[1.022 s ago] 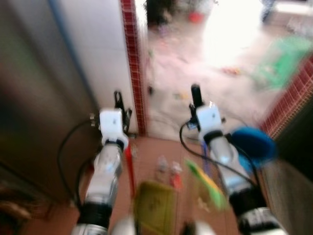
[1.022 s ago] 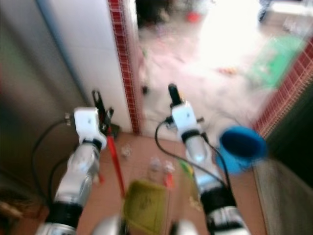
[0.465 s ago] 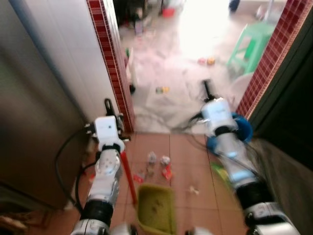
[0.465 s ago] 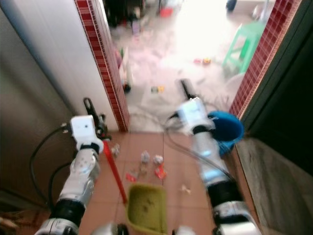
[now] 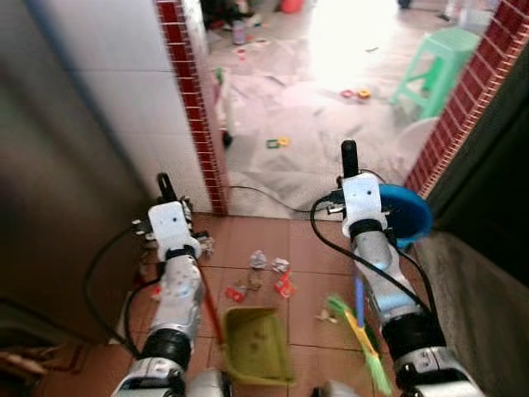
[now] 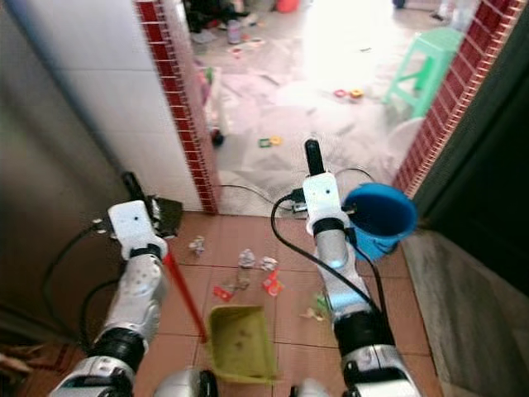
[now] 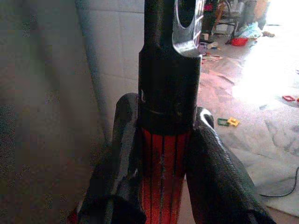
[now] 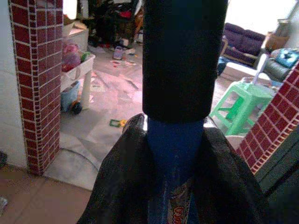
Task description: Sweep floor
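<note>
The olive-green plastic dustpan (image 6: 240, 343) sits on the terracotta floor tiles (image 6: 248, 227) between the arms, its red handle (image 6: 183, 296) rising to the left gripper (image 7: 163, 154), whose fingers are clamped on it. Small scraps of litter (image 6: 248, 273) lie just beyond the dustpan's mouth. The right gripper (image 8: 174, 158) is clamped on the blue broom handle (image 8: 174, 140), its green bristles (image 5: 364, 339) right of the dustpan, so the sweep likely runs leftward.

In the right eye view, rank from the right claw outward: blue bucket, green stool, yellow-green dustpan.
From the right claw:
1. Blue bucket, just to its right by the doorway.
2. Yellow-green dustpan, on the red tiles below, between the arms.
3. Green stool, farthest, in the bright room beyond the doorway.
</note>
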### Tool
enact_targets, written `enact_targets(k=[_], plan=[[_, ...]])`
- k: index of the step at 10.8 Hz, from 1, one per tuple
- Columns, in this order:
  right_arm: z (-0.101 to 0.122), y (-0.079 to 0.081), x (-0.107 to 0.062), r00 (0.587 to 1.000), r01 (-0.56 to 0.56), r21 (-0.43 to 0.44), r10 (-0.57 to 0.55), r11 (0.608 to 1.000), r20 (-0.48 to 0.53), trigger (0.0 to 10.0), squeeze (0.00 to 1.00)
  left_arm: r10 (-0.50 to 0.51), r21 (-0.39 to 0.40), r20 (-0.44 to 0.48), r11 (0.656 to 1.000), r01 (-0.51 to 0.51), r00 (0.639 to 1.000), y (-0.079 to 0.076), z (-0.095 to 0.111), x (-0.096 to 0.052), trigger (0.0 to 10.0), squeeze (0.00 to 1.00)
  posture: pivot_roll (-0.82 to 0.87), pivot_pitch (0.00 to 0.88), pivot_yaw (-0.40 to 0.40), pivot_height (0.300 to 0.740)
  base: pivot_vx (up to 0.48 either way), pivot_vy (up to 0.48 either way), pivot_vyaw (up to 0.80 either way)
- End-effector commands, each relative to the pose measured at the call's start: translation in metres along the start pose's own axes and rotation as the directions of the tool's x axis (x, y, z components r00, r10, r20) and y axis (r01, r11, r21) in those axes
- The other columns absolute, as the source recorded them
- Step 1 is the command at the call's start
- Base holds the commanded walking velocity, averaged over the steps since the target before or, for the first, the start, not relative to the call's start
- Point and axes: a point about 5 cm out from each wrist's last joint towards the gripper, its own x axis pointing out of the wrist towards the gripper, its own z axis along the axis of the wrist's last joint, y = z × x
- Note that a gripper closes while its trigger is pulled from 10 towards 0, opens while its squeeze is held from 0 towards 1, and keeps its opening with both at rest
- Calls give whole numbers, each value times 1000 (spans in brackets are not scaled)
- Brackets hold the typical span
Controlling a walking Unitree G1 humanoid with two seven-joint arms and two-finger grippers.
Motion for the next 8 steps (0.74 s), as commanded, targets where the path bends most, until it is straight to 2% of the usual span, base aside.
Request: enact_targets(k=[1, 3, 4, 6, 7, 8], plan=[[7, -6, -1, 998, 33, -6, -33, 999, 46, 10000, 0, 12, -14, 52, 1000, -12, 999, 0, 11, 7, 10000, 0, -114, 39, 56, 740, 0, 0, 0], [-1, -1, -7, 999, 44, 124, -41, 991, -27, 10000, 0, 48, -31, -17, 998, -48, 999, 0, 1, 10, 10000, 0, -134, 71, 66, 740, 0, 0, 0], [4, 2, -6, 999, 30, 149, -27, 988, -21, 10000, 0, 48, -13, -55, 999, -49, 997, -2, -6, 10, 10000, 0, -158, 74, 77, 740, 0, 0, 0], [14, 14, -5, 997, -77, 213, 80, 974, -5, 10000, 0, 48, 8, -135, 999, -47, 990, -2, -24, 1, 10000, 0, -206, 69, 83, 740, 0, 0, 0], [19, 15, -6, 989, -142, 310, 151, 940, -2, 10000, 0, 10, 16, -141, 1000, -8, 990, -8, -28, -2, 10000, 0, -208, 60, 77, 740, 0, 0, 0], [19, 19, -8, 973, -210, 356, 232, 911, -19, 10000, 0, 1, 32, -134, 999, 3, 991, -10, -26, -1, 10000, 0, -212, 51, 73, 740, 0, 0, 0]])
